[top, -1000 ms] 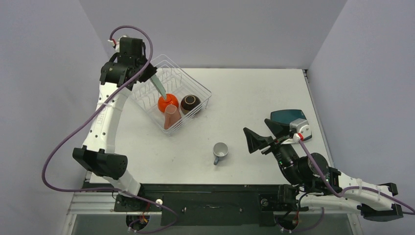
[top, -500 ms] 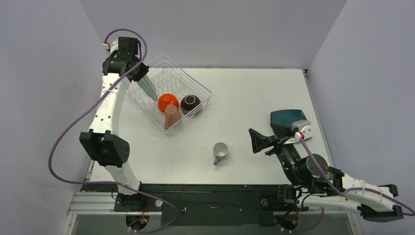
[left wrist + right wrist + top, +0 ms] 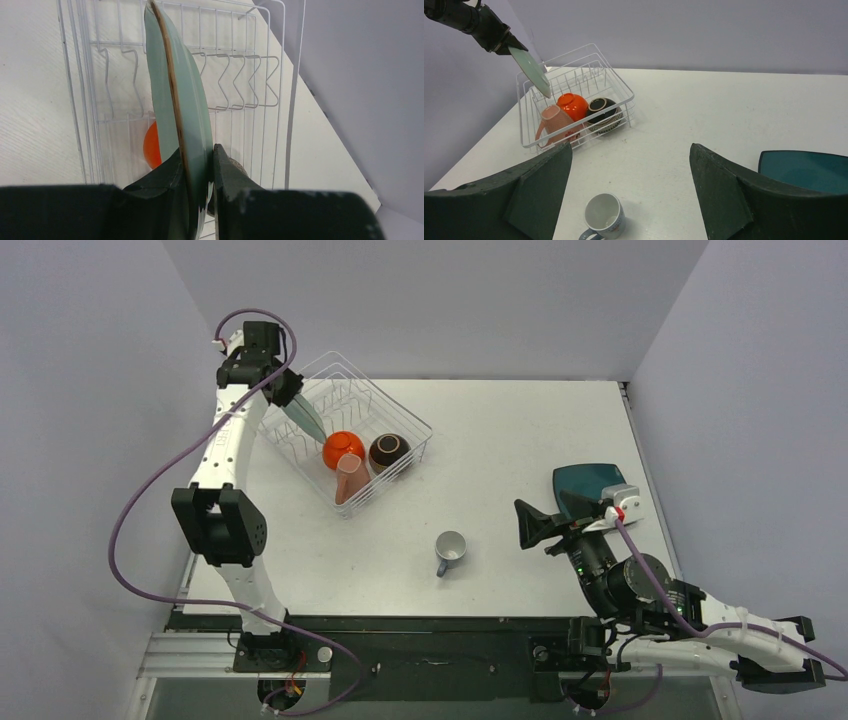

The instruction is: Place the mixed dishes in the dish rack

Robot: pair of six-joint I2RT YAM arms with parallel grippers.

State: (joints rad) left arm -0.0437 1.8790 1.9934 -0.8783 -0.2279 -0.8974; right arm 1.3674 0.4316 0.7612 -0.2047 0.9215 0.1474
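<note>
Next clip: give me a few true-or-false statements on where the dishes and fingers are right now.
The left fingers pinch the pale plate by its rim. True.
The pink mug, orange bowl and brown bowl are in the rack. True.
The grey mug sits in the rack. False: it stands on the table, outside the rack.
The right fingers hold the dark square plate. False: they are open and empty; that plate lies on the table.
</note>
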